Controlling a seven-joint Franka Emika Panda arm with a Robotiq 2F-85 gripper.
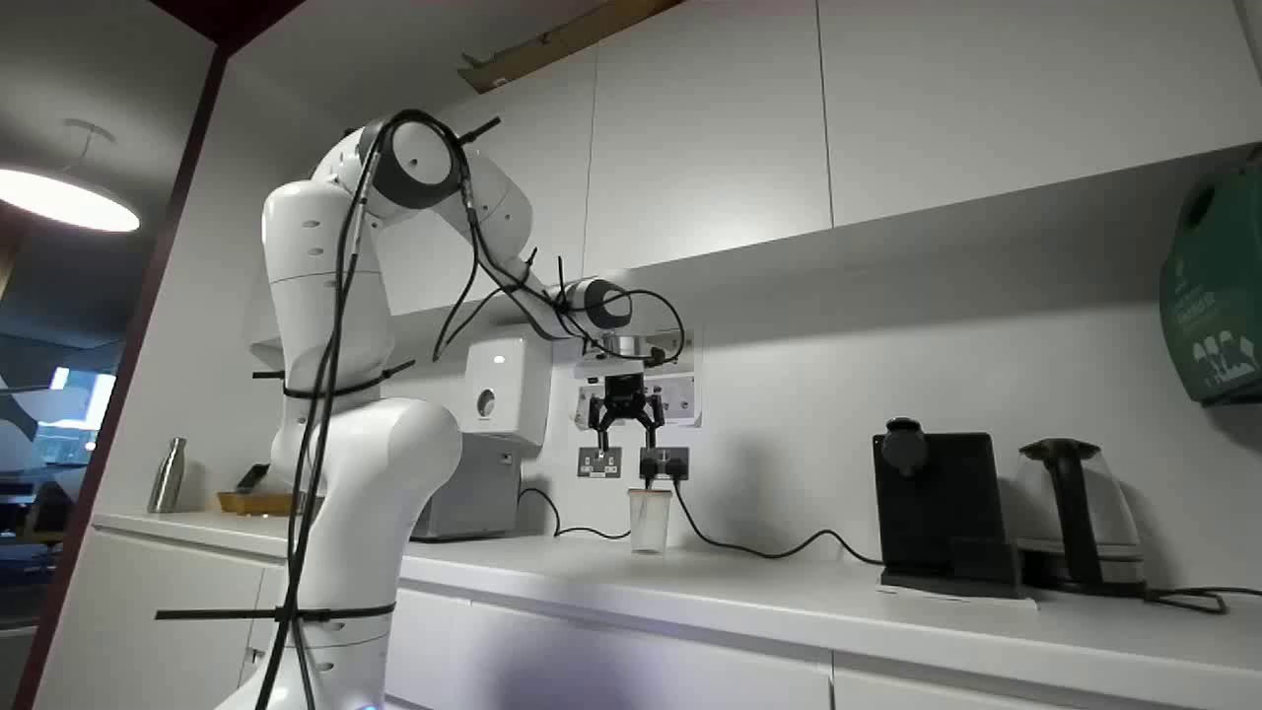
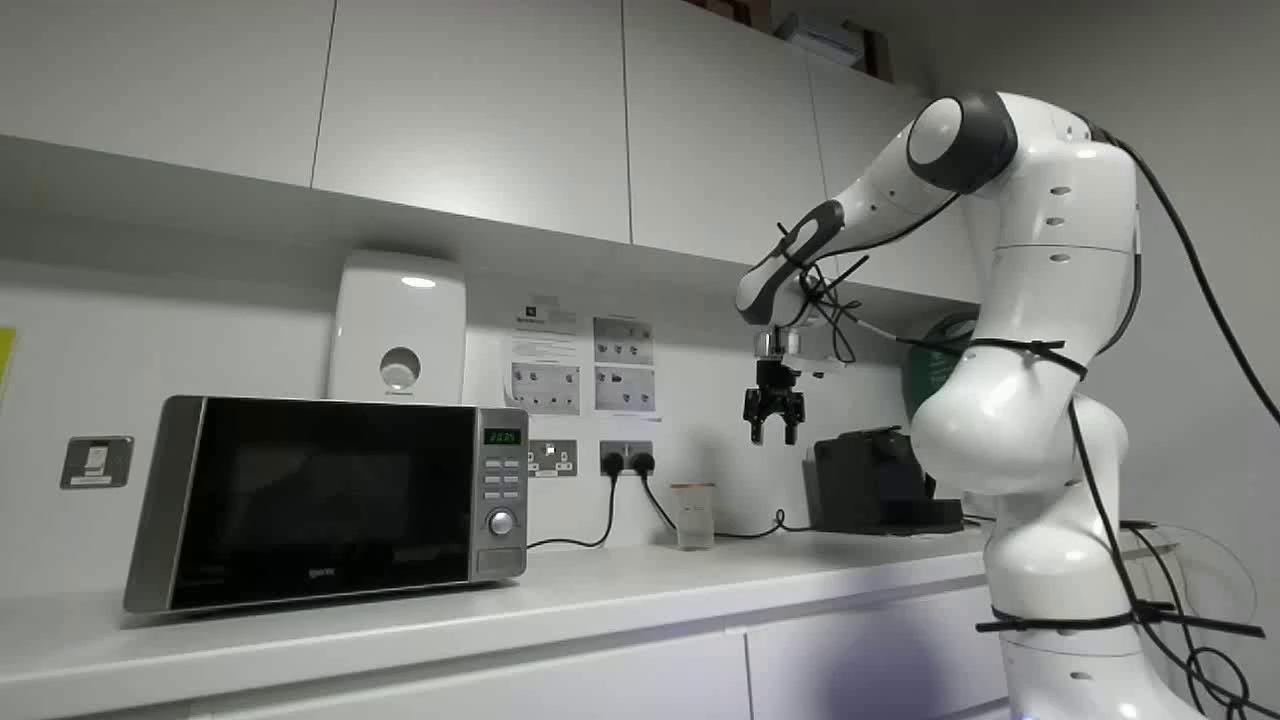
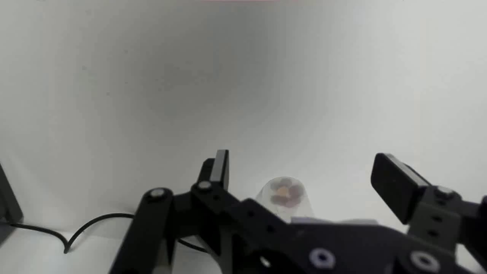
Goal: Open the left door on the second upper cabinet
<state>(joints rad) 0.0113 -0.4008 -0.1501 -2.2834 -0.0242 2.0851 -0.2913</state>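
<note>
Has the black two-fingered gripper spread apart; could skid off the flat white upper door (likely the left one) for want of a handle.

Upper cab. doors plain wht; counter wht. Arm wht w/ dk-grey joints, jaws blk. Microwave silver, blk front, grn digits. Coffee m/c blk. Container at right dk grn w/ pale print. Tub whitish, brownish rim.

Fingers spread, lower than closed white upper cabinets; translucent cup, coffee machine, glass kettle on tabletop.
</note>
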